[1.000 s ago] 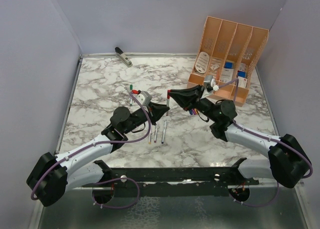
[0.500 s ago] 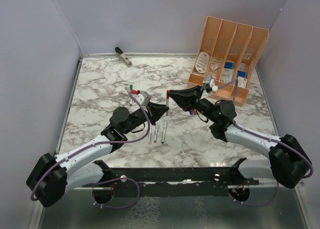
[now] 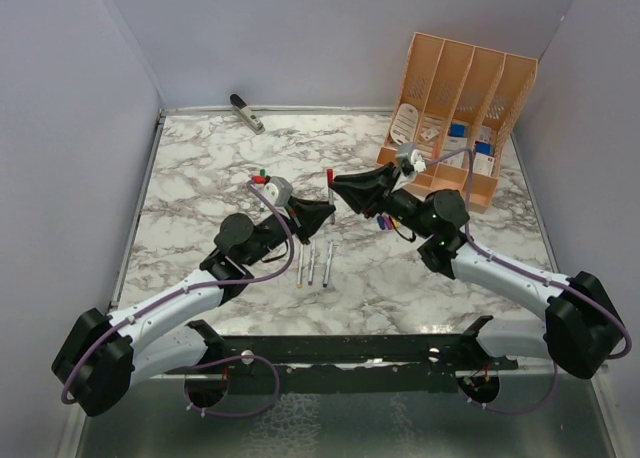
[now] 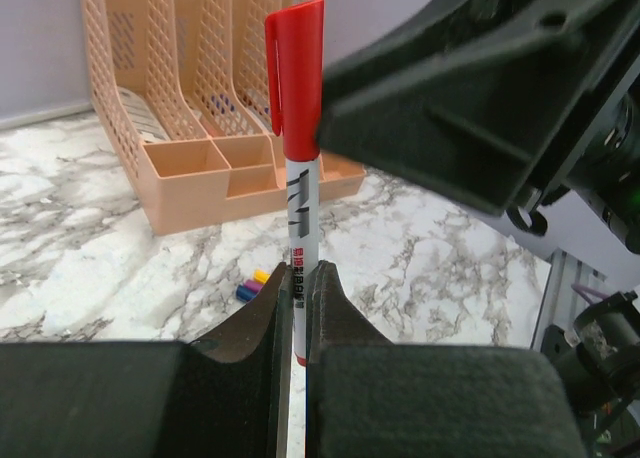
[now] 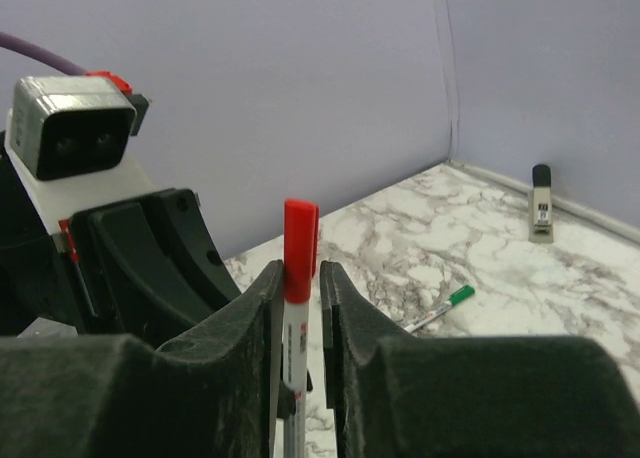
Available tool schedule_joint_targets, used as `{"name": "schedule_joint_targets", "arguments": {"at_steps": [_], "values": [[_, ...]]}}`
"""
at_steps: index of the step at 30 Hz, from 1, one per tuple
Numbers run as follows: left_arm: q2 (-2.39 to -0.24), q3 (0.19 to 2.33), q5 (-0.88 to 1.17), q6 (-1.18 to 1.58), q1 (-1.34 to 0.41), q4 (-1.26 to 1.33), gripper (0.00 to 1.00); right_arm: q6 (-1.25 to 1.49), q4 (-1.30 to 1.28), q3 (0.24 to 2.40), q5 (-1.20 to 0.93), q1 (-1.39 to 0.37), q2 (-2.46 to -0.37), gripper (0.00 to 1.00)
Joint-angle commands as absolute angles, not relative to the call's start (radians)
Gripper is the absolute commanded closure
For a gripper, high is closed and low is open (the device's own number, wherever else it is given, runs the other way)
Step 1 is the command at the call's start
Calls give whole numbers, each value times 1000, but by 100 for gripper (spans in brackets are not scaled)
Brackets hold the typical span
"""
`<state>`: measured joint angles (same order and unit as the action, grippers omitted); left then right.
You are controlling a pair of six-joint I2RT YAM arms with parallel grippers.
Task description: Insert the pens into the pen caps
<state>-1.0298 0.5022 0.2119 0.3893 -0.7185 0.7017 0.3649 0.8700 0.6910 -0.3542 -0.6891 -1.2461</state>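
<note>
Standing upright above the marble worktop (image 4: 430,258), the thin silvery-white pen (image 4: 300,213) is clamped in the closed left tool (image 4: 300,283); its red plastic cap (image 4: 296,78) is fitted on top and flanked by the slightly parted right tool (image 5: 302,273).

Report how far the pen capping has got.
Done: a green-capped pen lies on the table. In hand: the left gripper holds the red-capped pen upright, the right gripper flanking its cap. Left: three uncapped pens and the yellow, blue and purple caps, all loose.
</note>
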Motion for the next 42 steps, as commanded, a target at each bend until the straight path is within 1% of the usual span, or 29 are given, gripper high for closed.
{"name": "schedule_joint_targets", "arguments": {"at_steps": [1, 2, 3, 6, 12, 15, 19, 21, 25, 29, 36, 42], "values": [[-1002, 526, 143, 403, -704, 742, 100, 325, 759, 718, -271, -701, -1217, 68], [-1008, 526, 136, 401, -704, 719, 100, 319, 762, 727, -253, -701, -1210, 61], [-1014, 524, 129, 400, -704, 698, 100, 310, 765, 736, -237, -700, -1207, 56], [-1033, 532, 81, 391, -704, 617, 100, 290, 757, 763, -186, -701, -1185, 53], [-1090, 603, -86, 349, -698, 403, 100, 251, 736, 750, -124, -701, -1116, 52], [-1176, 675, -146, 336, -664, 287, 100, 254, 694, 735, -78, -700, -1098, 52], [-1309, 756, -89, 341, -540, 233, 100, 270, 607, 733, 12, -701, -1090, 53], [-1367, 793, -95, 331, -502, 222, 100, 271, 578, 727, 36, -701, -1082, 53], [-1499, 929, -152, 297, -471, 118, 100, 265, 533, 718, 70, -701, -1063, 53], [-1624, 1029, -148, 293, -443, 42, 100, 264, 498, 715, 96, -701, -1051, 53], [-1763, 1124, -155, 292, -419, -37, 100, 273, 461, 703, 108, -701, -1030, 53], [-1838, 1175, -152, 290, -388, -108, 100, 274, 453, 693, 110, -701, -1023, 53]]}}
